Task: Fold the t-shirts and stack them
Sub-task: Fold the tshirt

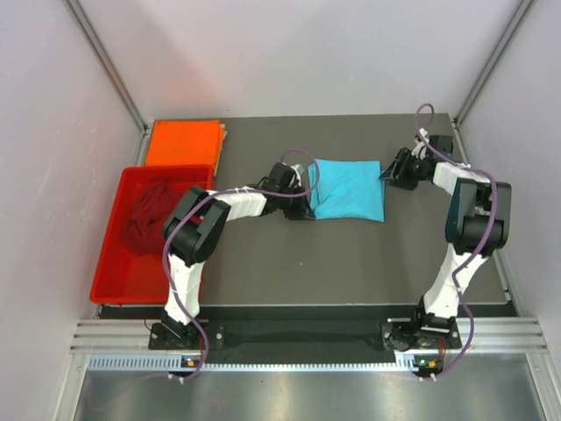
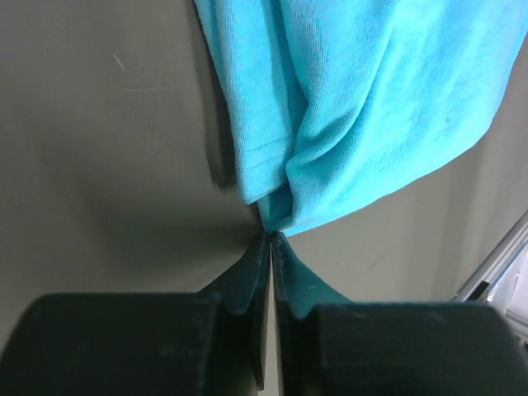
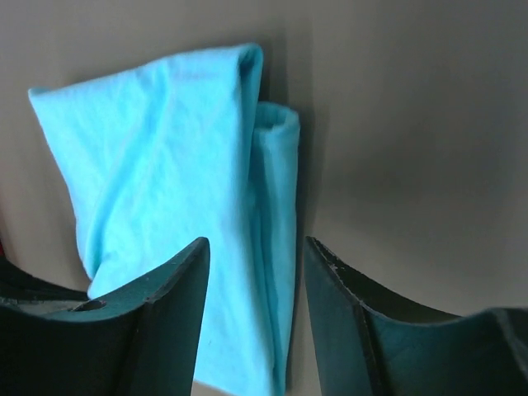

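While pinched by left claw [image 2: 271, 238], turquoise t-shirt [image 2: 371, 107] just ahead of wide right claw [image 3: 256, 247].

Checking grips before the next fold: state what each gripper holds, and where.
The left gripper pinches the turquoise t-shirt at a bunched corner. The right gripper is open, holding nothing.

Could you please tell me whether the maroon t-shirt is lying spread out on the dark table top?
No, the maroon t-shirt lies crumpled inside the red tray.
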You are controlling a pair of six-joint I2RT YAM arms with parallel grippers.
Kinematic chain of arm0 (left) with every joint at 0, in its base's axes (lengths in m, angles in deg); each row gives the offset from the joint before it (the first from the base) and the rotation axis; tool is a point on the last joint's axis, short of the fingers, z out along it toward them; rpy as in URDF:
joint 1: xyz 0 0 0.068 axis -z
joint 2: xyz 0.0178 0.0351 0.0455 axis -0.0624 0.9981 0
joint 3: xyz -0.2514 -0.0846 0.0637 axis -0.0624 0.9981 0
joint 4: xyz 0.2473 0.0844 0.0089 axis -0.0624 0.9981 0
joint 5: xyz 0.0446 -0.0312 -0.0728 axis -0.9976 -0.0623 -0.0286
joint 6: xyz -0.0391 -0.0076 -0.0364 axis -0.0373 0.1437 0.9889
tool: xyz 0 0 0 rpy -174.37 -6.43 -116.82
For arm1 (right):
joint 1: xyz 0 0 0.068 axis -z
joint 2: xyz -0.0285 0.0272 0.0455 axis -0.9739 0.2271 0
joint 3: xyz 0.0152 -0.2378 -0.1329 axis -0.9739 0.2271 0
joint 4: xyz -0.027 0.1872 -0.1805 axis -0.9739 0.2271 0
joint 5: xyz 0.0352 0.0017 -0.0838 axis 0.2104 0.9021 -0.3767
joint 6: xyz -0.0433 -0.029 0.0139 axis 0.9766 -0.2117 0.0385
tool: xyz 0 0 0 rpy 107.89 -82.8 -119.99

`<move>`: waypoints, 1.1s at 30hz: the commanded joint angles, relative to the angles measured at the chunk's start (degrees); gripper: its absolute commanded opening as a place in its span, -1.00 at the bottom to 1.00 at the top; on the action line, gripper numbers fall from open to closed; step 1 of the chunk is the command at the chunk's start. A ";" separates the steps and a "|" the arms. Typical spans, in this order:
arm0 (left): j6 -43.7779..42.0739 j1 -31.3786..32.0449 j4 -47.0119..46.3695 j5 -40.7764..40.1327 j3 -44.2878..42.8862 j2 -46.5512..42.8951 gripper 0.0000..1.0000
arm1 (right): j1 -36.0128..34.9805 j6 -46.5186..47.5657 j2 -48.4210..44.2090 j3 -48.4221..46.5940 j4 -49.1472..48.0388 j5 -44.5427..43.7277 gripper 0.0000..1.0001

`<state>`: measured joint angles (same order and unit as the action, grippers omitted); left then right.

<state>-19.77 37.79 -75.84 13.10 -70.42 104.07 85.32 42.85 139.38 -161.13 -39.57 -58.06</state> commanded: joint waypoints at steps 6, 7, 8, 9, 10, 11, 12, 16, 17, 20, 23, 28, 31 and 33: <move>-0.28 0.06 -2.62 1.38 -1.36 1.23 -1.00 | 0.61 -1.00 12.47 -11.67 -5.01 7.43 0.00; -0.02 0.06 -2.71 1.29 -1.28 1.14 -1.00 | 0.61 -1.36 13.78 -12.12 -5.54 8.14 -0.03; 0.24 0.06 -2.71 0.77 -0.75 0.97 -1.00 | 0.61 -1.88 14.40 -12.47 -6.07 8.14 -0.20; 0.33 0.06 -2.88 0.59 -0.40 0.70 -1.00 | 0.69 -3.28 14.93 -13.00 -6.42 8.06 -0.34; 0.60 0.06 -2.97 0.24 -0.05 0.53 -1.00 | 0.95 -4.08 15.46 -12.83 -7.29 8.23 -0.45; 1.03 0.06 -3.23 0.32 0.39 0.53 -1.00 | 0.96 -4.95 15.55 -12.56 -9.04 8.23 -0.71; 1.47 0.15 -4.19 0.84 1.18 0.18 -1.00 | 1.13 -6.44 15.55 -11.95 -9.84 7.88 -0.82; 4.37 0.50 -7.88 2.25 4.17 -0.18 -1.00 | 1.31 -9.44 16.77 -11.42 -15.47 8.14 -1.00; 5.51 1.02 -8.50 2.43 5.31 -0.53 -1.00 | 1.22 -9.79 17.39 -12.20 -15.65 8.93 -1.00; 7.53 2.34 -10.26 1.73 6.98 -1.32 -1.00 | 0.26 -9.97 18.89 -15.63 -14.26 11.39 -0.94; 11.47 3.31 -14.38 2.08 9.52 -1.93 -1.00 | -0.80 -8.22 18.11 -18.45 -9.43 10.08 -0.49; 13.96 3.31 -13.88 2.61 9.10 -3.42 -0.37 | -0.54 -9.53 9.17 -16.69 -1.26 -0.69 0.10; 12.56 2.61 -8.35 0.77 6.91 -6.76 -0.28 | -0.45 -11.63 2.75 -15.82 8.49 -10.44 0.18; 11.24 1.65 -4.04 -1.60 4.53 -8.87 -0.22 | -1.23 -15.50 -1.13 -11.79 13.16 -13.90 0.17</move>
<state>-7.23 40.85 -85.20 15.02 -62.40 100.84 84.77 31.13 147.84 -175.25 -35.48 -62.17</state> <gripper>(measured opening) 0.377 0.587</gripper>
